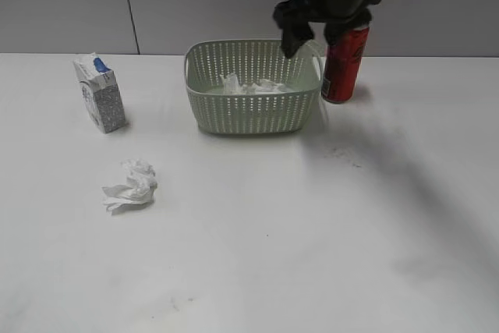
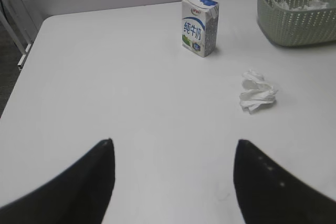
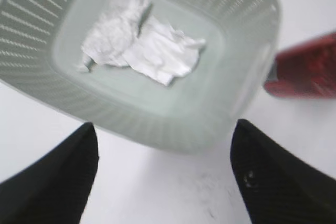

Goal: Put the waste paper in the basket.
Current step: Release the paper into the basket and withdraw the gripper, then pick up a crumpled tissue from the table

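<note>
One wad of waste paper (image 1: 130, 185) lies nearest on the table (image 1: 312, 232), ahead and right of the left gripper (image 2: 173, 153), whose jaws gape wide and hold nothing. The right gripper (image 3: 164, 129), jaws also spread and empty, hangs angled down over the single basket (image 1: 253, 111); two wads (image 3: 142, 43) lie inside, beyond its tips. The basket's long axis runs left-right. One red can (image 1: 344, 64) stands beside it; one carton (image 1: 101, 93) stands apart.
</note>
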`<state>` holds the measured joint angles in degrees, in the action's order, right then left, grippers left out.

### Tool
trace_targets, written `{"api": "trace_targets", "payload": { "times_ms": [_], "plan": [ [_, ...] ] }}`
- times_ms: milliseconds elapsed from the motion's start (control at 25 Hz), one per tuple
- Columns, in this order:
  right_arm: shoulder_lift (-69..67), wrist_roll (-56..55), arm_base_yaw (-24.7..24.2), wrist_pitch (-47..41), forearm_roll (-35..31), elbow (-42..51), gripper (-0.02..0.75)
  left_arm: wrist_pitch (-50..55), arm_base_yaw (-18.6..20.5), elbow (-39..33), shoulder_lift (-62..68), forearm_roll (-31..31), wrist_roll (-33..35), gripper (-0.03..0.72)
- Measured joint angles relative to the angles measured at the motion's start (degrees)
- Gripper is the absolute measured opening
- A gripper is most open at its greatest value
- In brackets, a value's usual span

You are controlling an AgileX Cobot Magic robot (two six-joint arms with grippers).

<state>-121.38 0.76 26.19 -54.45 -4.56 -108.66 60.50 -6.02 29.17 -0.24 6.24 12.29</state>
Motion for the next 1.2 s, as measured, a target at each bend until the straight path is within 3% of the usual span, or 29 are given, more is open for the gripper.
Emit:
{"api": "trace_targets", "payload": {
  "times_ms": [240, 520, 800, 1200],
  "plan": [
    [0.07, 2.95, -8.67, -12.7, 0.51, -2.71, 0.591, 0.0, 0.0, 0.0, 0.0, -0.28, 0.0, 0.536],
    [3.51, 3.56, -17.56, -13.54, 0.79, 0.17, 0.591, -1.33, 0.0, 1.01, 6.04, -0.28, 0.0, 0.536],
    [17.6, 6.07, -22.74, -13.63, 1.26, 14.96, 0.591, -9.22, -0.23, 4.35, 25.65, 0.36, 2.3, 0.536],
    [44.8, 6.86, -23.13, -5.51, 1.0, 40.76, 0.591, -12.96, -10.01, 15.77, 56.34, 1.31, 7.81, 0.536]
  ]
}}
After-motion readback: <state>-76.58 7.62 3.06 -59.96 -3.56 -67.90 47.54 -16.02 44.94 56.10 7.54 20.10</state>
